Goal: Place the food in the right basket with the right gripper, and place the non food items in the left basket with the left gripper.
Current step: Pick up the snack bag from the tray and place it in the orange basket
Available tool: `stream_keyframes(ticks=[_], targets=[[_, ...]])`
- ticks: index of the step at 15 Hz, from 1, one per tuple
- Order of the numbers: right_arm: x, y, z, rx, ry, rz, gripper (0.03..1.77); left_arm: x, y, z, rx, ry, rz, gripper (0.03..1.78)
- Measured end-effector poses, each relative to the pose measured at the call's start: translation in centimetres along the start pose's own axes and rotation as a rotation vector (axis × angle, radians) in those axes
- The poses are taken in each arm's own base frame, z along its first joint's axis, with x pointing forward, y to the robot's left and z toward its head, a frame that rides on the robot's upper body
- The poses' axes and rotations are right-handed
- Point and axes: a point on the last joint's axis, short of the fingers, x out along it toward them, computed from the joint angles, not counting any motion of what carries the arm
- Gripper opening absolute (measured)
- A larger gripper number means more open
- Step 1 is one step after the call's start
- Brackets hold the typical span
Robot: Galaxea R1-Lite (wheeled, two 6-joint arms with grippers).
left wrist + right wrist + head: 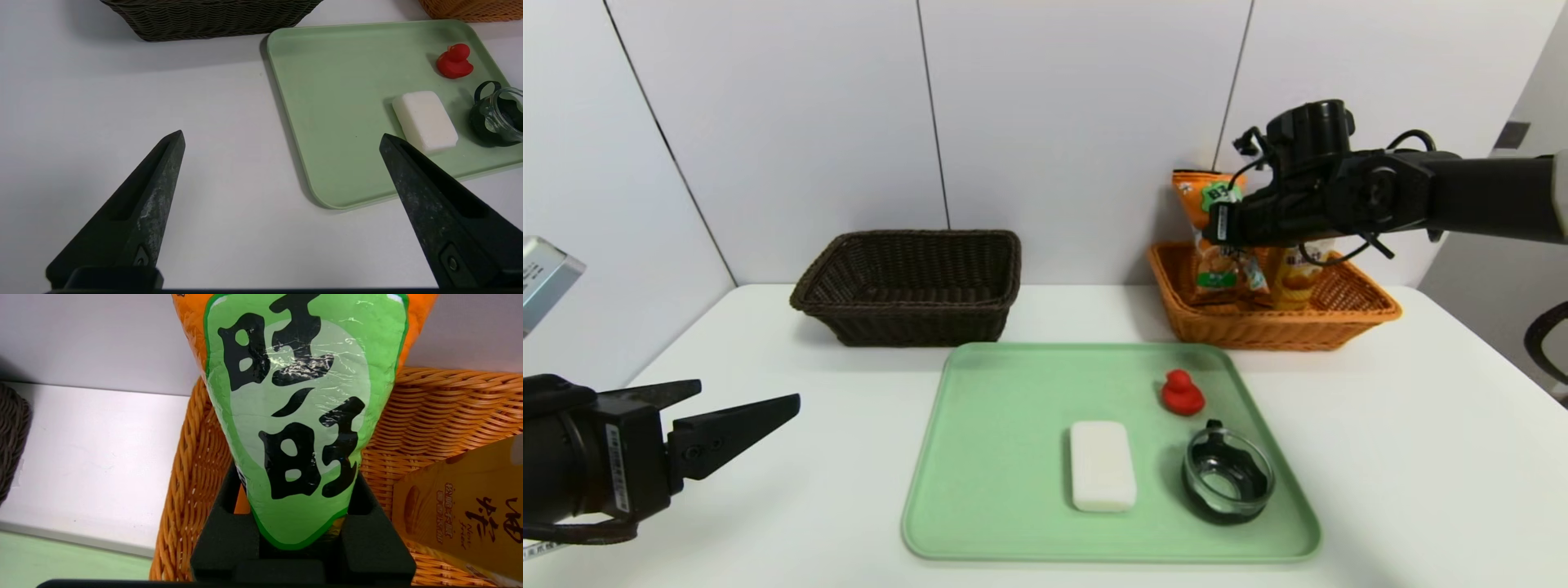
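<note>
An orange snack bag with a green label [1207, 196] [302, 416] hangs upright over the left end of the orange basket [1347, 314] [441, 408]. My right gripper [1218, 222] [294, 486] is shut on its middle. On the green tray [1005, 457] [339, 102] lie a red toy duck [1181, 393] [454, 61], a white soap bar [1103, 465] [425, 120] and a small glass jar [1227, 482] [496, 114]. My left gripper [747, 392] [281, 134] is open and holds nothing, low over the table left of the tray. The dark brown basket [911, 286] [204, 16] is empty.
The orange basket holds a yellow snack package [1294, 273] [461, 514] and another packet [1217, 273]. Both baskets stand against the white back wall, behind the tray. Bare white table lies left and right of the tray.
</note>
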Motion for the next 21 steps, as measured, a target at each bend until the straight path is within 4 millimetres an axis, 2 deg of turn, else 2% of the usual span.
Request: stream_keyframes(ticks=[7,15,17,21], targets=[[1.4,-0.4,-0.5,0.004,-0.016,-0.021,0.42,0.3,0.0,0.0,0.001,0.008,0.002,1.69],[1.7,-0.4,-0.7,0.002,-0.008,-0.026,0.44,0.7,-0.1,0.0,0.003,0.019,0.002,1.69],[1.7,-0.4,-0.7,0.002,-0.004,-0.028,0.73,0.7,-0.1,0.0,0.003,0.02,0.003,1.69],[1.7,-0.4,-0.8,0.004,0.001,-0.026,1.12,0.8,-0.1,0.0,0.003,0.021,0.004,1.69]])
